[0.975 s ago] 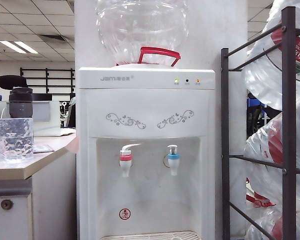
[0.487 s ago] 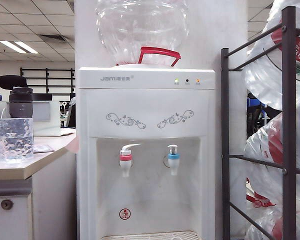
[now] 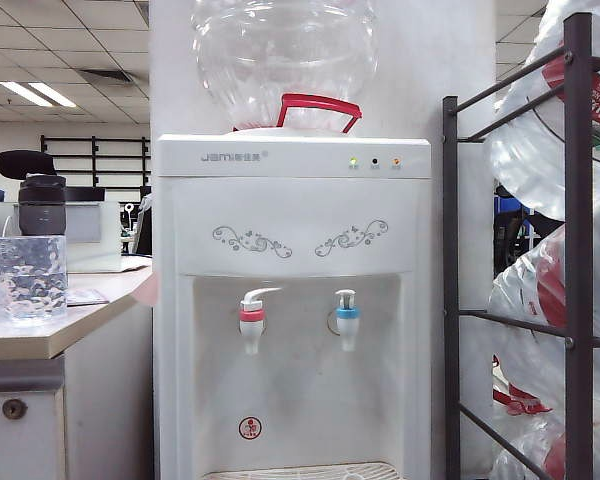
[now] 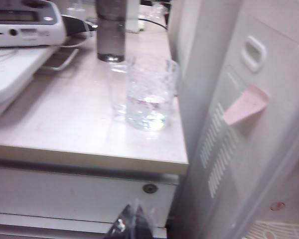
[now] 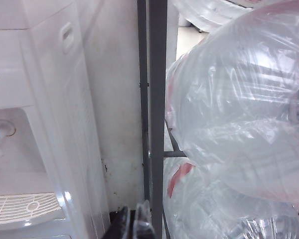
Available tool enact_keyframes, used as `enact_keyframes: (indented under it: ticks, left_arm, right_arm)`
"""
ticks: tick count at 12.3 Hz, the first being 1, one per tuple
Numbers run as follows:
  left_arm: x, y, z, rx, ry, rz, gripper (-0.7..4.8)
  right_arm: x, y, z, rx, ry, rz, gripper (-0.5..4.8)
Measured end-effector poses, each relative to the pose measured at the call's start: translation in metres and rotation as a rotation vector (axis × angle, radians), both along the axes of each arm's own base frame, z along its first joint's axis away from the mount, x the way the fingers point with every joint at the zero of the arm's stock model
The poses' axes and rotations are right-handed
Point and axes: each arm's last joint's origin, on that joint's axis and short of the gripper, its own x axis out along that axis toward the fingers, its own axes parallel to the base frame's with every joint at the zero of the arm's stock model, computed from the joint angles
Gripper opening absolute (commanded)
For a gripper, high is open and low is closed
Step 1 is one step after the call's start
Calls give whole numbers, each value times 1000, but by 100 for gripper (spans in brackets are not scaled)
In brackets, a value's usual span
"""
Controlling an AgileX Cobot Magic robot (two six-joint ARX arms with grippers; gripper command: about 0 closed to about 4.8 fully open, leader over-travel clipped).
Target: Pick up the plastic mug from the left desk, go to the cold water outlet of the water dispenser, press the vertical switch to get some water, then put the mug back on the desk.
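Office ceiling panels and strip lights run behind the left desk (image 3: pixel 40 335), whose pale tabletop carries the plastic mug (image 3: pixel 29 278) near its front edge, upright, with a taller dark grey bottle (image 3: pixel 41 205) with a black lid standing just behind it. Seen from the left wrist, the mug (image 4: pixel 149 92) stands close to the tabletop's edge beside the dispenser's side wall, where a pink note (image 4: pixel 245 104) sticks out. The left gripper (image 4: pixel 132 226) hangs low in front of the desk cabinet, well apart from the mug, its fingers pressed together on nothing.

At centre stands the water dispenser (image 3: pixel 292 190), with a red-banded tap (image 3: pixel 251 318) and, to its right, the cold water outlet (image 3: pixel 347 318) topped by its vertical switch (image 3: pixel 345 297).

Further right, a dark rack (image 3: pixel 576 250) holds wrapped water jugs (image 5: pixel 239 99). The right gripper (image 5: pixel 132 221) hovers beside the rack post, fingers nearly together, empty.
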Motion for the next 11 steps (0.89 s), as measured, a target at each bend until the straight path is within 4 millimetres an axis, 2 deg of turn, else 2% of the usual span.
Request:
enact_keyframes:
  ticks: [3,11]
  left_arm:
    - [0,3,0,39,-3,-76,-5]
    - [0,3,0,63,-1,-85,-5]
  right_arm:
    - [0,0,0,0,0,-3,23]
    - [0,0,0,0,0,-3,23]
